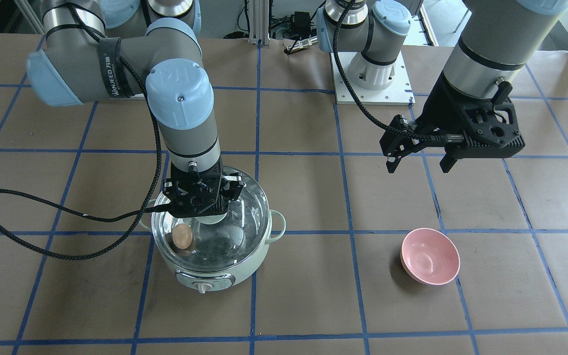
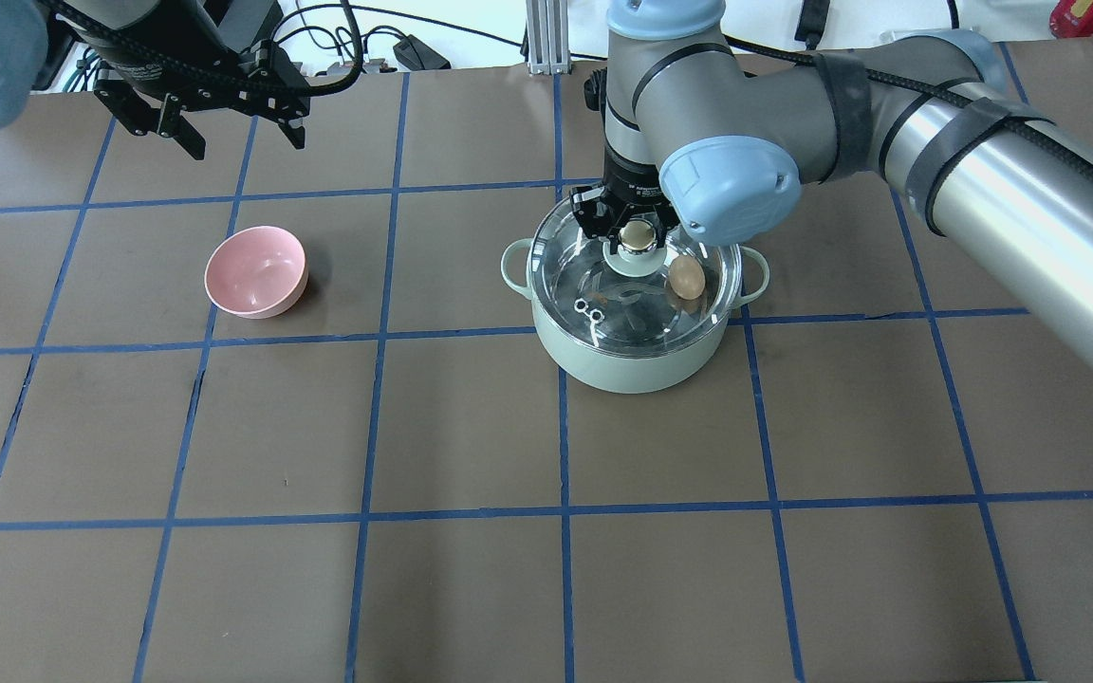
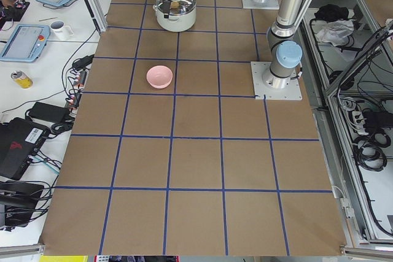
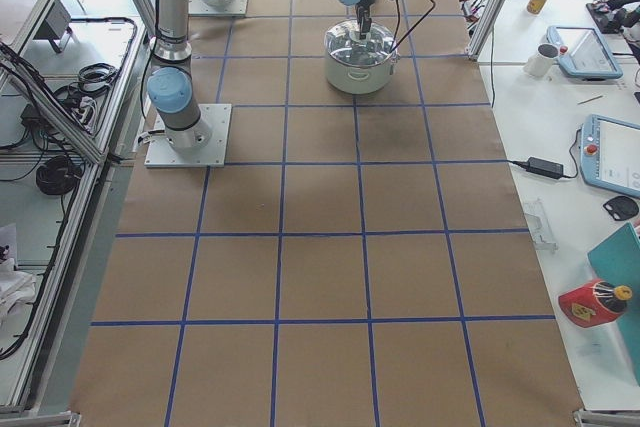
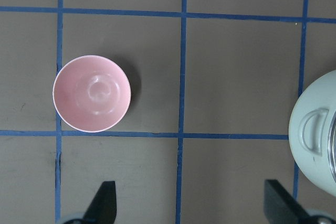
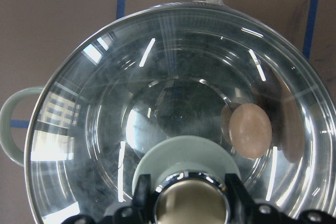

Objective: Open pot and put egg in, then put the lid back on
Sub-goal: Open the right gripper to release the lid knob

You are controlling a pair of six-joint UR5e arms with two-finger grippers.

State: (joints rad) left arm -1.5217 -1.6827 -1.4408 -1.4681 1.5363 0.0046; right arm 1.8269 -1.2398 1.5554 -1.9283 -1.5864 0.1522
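- My right gripper (image 2: pixel 639 237) stood straight above the pot (image 2: pixel 637 365). Its jaws were closed on the brass-coloured knob (image 6: pixel 191 203) of the lid (image 6: pixel 131 103), with one finger pressed at each side of it.
- The lid covered the mouth of the pot (whether it sat fully on the rim or hung a little above it, I could not tell from these views).
- The egg (image 2: pixel 686 279) lay inside the pot, on the steel bottom close to the wall. It was visible through the glass, and in my right wrist view it was just to the right of the knob.
- The pot stood upright on the table (image 2: pixel 471 427), over a crossing of the blue tape lines, with its dial (image 1: pixel 204 286) turned toward the operators' side.
- My left gripper (image 1: pixel 418 168) hung in the air, well apart from the pot. Its jaws were wide apart and held nothing.
- A pink bowl (image 2: pixel 255 271) stood upright on the table, in front of my left gripper and lower than it, and well apart from the pot.
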